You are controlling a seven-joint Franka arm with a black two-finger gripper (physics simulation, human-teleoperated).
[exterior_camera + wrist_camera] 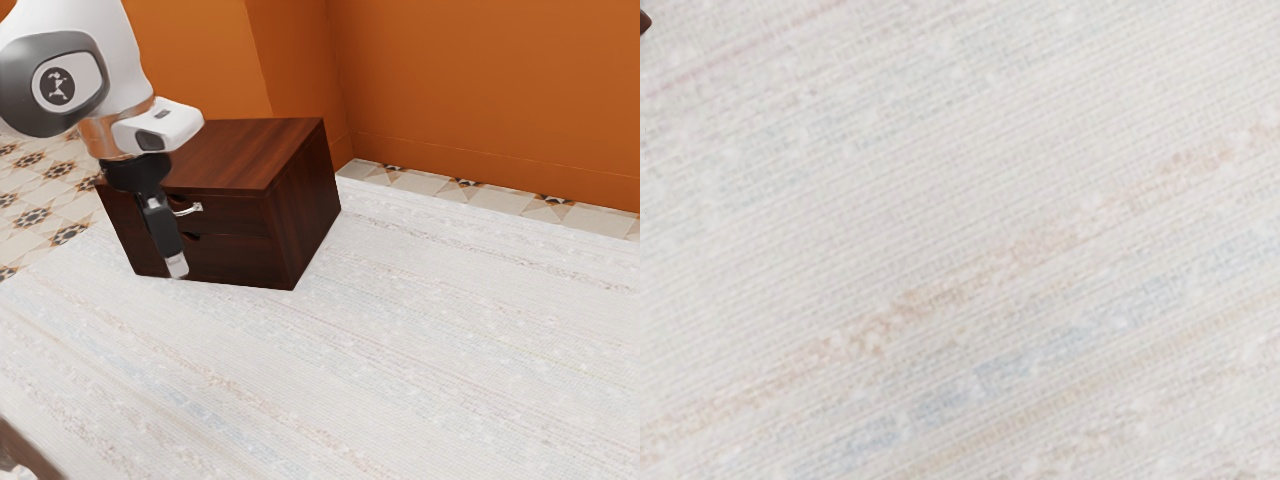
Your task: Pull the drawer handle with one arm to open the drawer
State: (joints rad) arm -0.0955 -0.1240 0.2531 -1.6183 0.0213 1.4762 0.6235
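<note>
Drawer handle, a slim curved silver metal bar [188, 209], sits on the upper drawer front [228, 213] of a glossy dark-brown wooden cabinet [255, 150], just above your black two-finger gripper [175, 262]. You cannot tell whether that gripper is parted or closed. The drawer looks flush, so this is likely the approach: next, rise and hook the bar. Pale woven matting [960, 240] lies beneath.

A pale woven surface [420, 340], faintly striped in orange and blue, spreads across the scene. Directly on it, toward ten o'clock in the exterior view, a dark wooden cabinet [270, 190] stands upright. Patterned tiles [35, 205] border the weave at nine and two o'clock.
</note>
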